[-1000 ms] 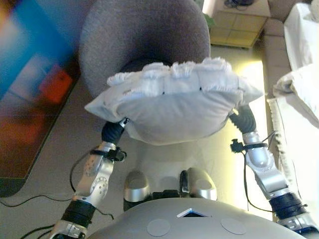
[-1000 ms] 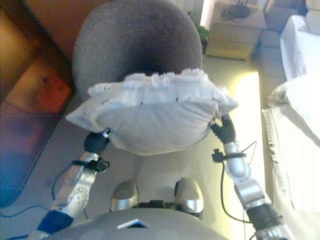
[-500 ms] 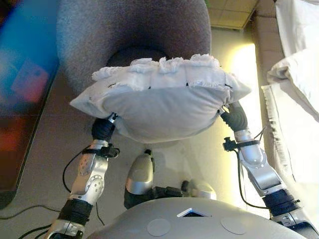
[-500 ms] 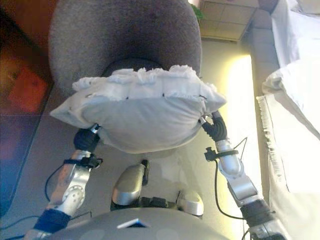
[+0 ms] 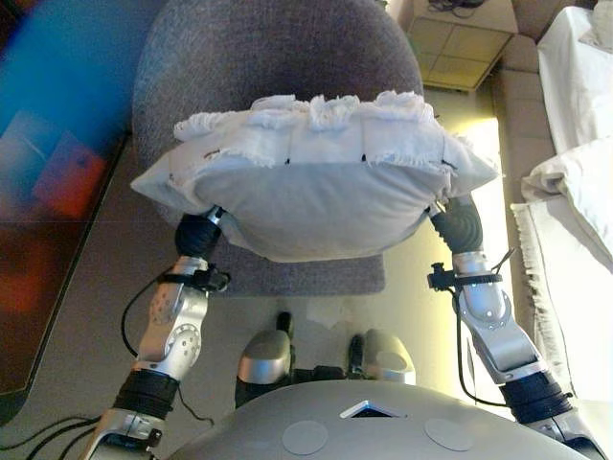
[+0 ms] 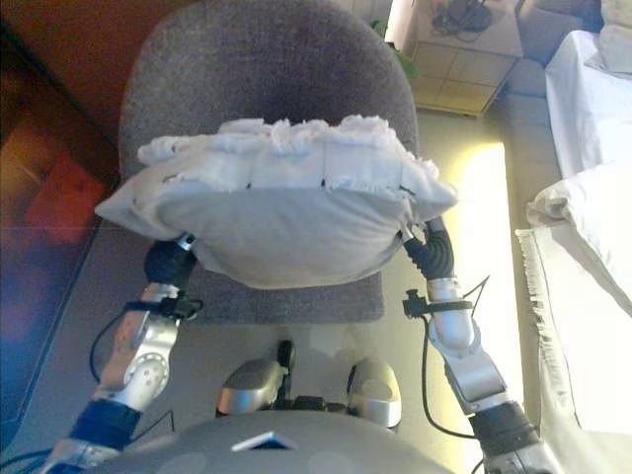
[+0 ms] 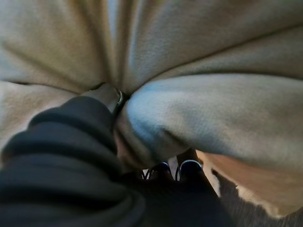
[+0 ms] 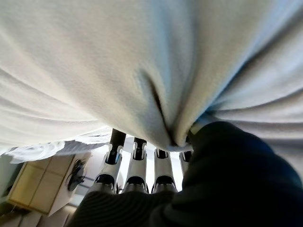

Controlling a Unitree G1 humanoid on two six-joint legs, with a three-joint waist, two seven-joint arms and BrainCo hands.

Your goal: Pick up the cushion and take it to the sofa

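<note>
The white cushion [image 5: 316, 182], with a frilled far edge, is held up in the air between my two hands, over the seat of a grey chair [image 5: 268, 57]. My left hand [image 5: 196, 233] is under the cushion's left end, mostly hidden by it. In the left wrist view its dark cover [image 7: 61, 156] presses into bunched cloth [image 7: 199, 113]. My right hand [image 5: 460, 225] is at the cushion's right end. In the right wrist view its fingers [image 8: 137, 165] lie straight against the cushion's underside [image 8: 142, 61].
The round-backed grey chair stands right in front of me. A white-covered sofa [image 5: 575, 86] with a white pillow [image 5: 579, 177] runs along the right. A small wooden cabinet [image 5: 465, 43] stands beyond the chair, just right of centre. A dark patterned surface [image 5: 48, 201] lies to the left.
The whole view has shifted, so the camera has moved. The cushion stays held between both hands over the chair.
</note>
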